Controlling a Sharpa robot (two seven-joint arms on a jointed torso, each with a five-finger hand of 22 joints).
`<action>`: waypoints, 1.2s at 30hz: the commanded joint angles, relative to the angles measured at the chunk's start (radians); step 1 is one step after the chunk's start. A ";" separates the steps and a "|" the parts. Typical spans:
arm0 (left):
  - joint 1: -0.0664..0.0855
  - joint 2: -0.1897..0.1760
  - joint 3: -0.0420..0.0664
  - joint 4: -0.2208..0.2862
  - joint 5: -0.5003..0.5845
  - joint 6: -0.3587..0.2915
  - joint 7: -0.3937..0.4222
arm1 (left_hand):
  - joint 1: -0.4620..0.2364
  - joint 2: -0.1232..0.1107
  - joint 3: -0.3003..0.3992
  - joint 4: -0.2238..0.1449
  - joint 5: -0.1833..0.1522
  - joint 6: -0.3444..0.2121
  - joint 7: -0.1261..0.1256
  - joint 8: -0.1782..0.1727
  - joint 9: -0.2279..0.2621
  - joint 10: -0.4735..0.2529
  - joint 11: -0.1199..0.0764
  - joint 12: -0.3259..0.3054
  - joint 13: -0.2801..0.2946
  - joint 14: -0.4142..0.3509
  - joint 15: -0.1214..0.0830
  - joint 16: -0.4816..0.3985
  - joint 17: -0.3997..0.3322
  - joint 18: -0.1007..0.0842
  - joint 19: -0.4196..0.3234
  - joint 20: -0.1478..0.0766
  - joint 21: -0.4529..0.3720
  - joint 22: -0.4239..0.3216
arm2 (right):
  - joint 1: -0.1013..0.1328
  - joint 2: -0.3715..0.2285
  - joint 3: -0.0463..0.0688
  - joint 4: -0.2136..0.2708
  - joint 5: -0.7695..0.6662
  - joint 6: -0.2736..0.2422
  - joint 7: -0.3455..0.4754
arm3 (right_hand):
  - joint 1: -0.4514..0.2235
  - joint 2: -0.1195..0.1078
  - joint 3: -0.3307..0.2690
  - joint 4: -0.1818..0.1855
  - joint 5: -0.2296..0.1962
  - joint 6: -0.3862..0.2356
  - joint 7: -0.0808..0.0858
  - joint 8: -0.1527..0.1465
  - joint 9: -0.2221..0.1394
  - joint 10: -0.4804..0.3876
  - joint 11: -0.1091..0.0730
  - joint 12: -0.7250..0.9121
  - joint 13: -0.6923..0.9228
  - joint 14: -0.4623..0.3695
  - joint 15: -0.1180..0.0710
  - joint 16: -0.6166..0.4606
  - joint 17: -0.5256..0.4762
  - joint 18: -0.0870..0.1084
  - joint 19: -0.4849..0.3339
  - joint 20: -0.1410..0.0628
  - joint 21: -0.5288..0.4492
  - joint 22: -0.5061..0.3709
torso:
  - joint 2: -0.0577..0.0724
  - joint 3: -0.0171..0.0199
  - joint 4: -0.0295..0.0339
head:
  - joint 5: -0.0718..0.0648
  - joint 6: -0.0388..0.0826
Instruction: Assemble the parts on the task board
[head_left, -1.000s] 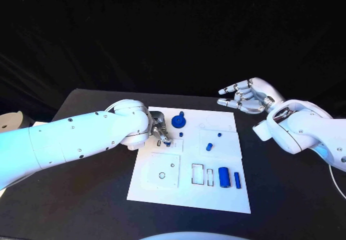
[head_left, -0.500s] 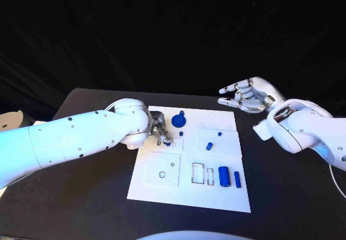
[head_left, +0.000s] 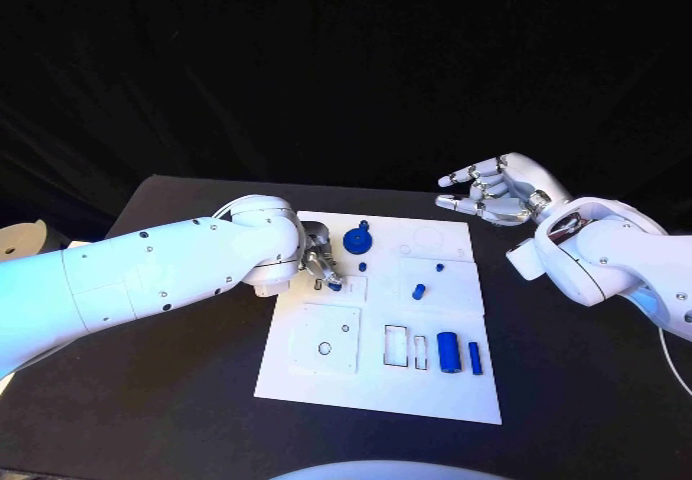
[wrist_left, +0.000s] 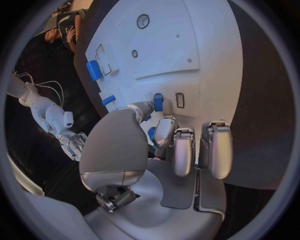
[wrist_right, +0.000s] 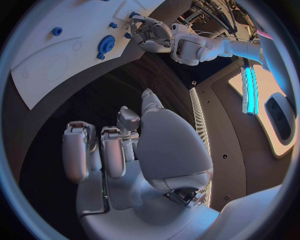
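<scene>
Your left hand (head_left: 320, 262) sits low over the task board (head_left: 339, 385) at its left edge, its fingertips by a small blue part (wrist_left: 157, 102), and its arm blocks the table's left side. Blue gear (head_left: 356, 241) stands just beyond it near the far edge. Blue cylinder (head_left: 449, 353) and bar (head_left: 475, 359) occupy the near-right corner. Your right hand (head_left: 495, 192) hangs, fingers apart, beyond the far-right corner. The board's near-left area holds a white plate with round holes.

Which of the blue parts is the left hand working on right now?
The small blue piece at the left hand's fingers, by the slot near the task board's left edge. The round blue gear and the other pieces lie untouched.
</scene>
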 joint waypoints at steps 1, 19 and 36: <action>-0.004 0.009 -0.003 -0.009 0.031 0.041 -0.041 | -0.029 0.003 0.097 -0.103 -0.003 0.029 -0.024 0.000 0.003 0.009 -0.005 0.008 0.005 0.104 -0.008 0.003 0.263 -0.008 0.074 -0.004 0.003 0.203 | -0.001 0.000 0.000 0.002 -0.002 0.012 0.009 | -0.001 0.012 -0.006 -0.001 0.006 0.008 -0.003 -0.002 0.001 -0.001 -0.003 -0.004 -0.001 0.091 -0.005 -0.005 0.204 -0.005 0.003 -0.006 -0.004 0.000 | 0.000 0.0000 -0.0008 | 0.000 0.000; -0.005 0.026 -0.003 -0.040 0.040 0.064 -0.043 | -0.143 0.023 0.007 -0.054 -0.003 0.068 -0.037 -0.016 0.007 0.023 -0.015 0.033 0.035 0.104 -0.017 0.003 0.263 -0.014 0.085 -0.014 0.017 0.226 | -0.001 -0.004 0.000 0.007 -0.002 0.013 0.007 | -0.001 0.012 -0.006 -0.001 0.006 0.008 -0.003 -0.002 0.001 -0.001 -0.003 -0.004 -0.001 0.091 -0.005 -0.005 0.204 -0.005 0.003 -0.006 -0.004 0.000 | 0.000 0.0007 -0.0007 | -0.003 -0.003; -0.004 0.030 -0.003 -0.052 0.040 0.075 -0.044 | -0.225 0.012 -0.117 -0.003 -0.008 0.098 -0.042 -0.017 0.018 0.034 -0.019 0.047 0.053 0.104 -0.020 0.003 0.263 -0.018 0.093 -0.016 0.027 0.242 | -0.001 -0.008 0.000 0.010 0.001 0.013 0.007 | -0.001 0.013 -0.008 -0.001 0.006 0.008 -0.003 -0.002 0.001 -0.003 -0.003 -0.009 -0.006 0.090 -0.006 -0.007 0.201 -0.004 0.002 -0.006 -0.006 -0.002 | 0.000 0.0001 0.0006 | -0.007 -0.003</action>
